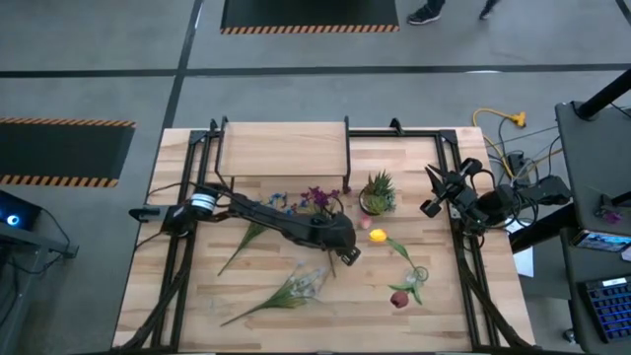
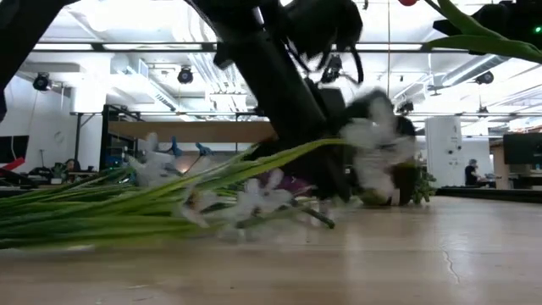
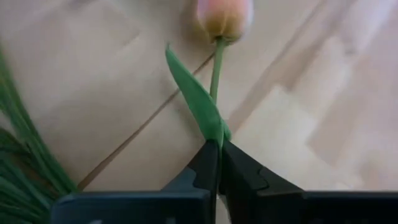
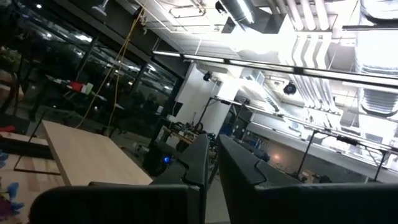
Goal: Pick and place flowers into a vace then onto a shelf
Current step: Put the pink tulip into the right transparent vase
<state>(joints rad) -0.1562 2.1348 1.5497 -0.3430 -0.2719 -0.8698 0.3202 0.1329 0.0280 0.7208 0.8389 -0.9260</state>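
Note:
My left gripper (image 1: 347,253) (image 3: 217,144) reaches over the middle of the table and is shut on a tulip with a pink-orange bloom (image 3: 224,15). In the high view a yellow-orange bloom (image 1: 378,235) lies just beyond its fingers. Other flowers lie flat on the table: a white bunch (image 1: 296,286), a red bloom (image 1: 399,298), purple ones (image 1: 317,197) and a green stem (image 1: 246,240). The shelf (image 1: 286,148) stands at the far edge. I cannot make out the vase. My right gripper (image 1: 434,194) (image 4: 212,146) waits shut at the right edge, pointing up. My left gripper pinches the tulip between its two fingertips, where a long green leaf (image 3: 205,109) meets the thin stem (image 3: 216,74), some way below the bloom. The fingers slant down from the table's left and run along the stem. The bloom points away from them.
A short spiky potted plant (image 1: 378,192) stands just beyond the left gripper, in front of the shelf's right end. Black frame rails (image 1: 463,266) run along both sides of the table. The white bunch (image 2: 254,199) fills the low view, close to the near edge.

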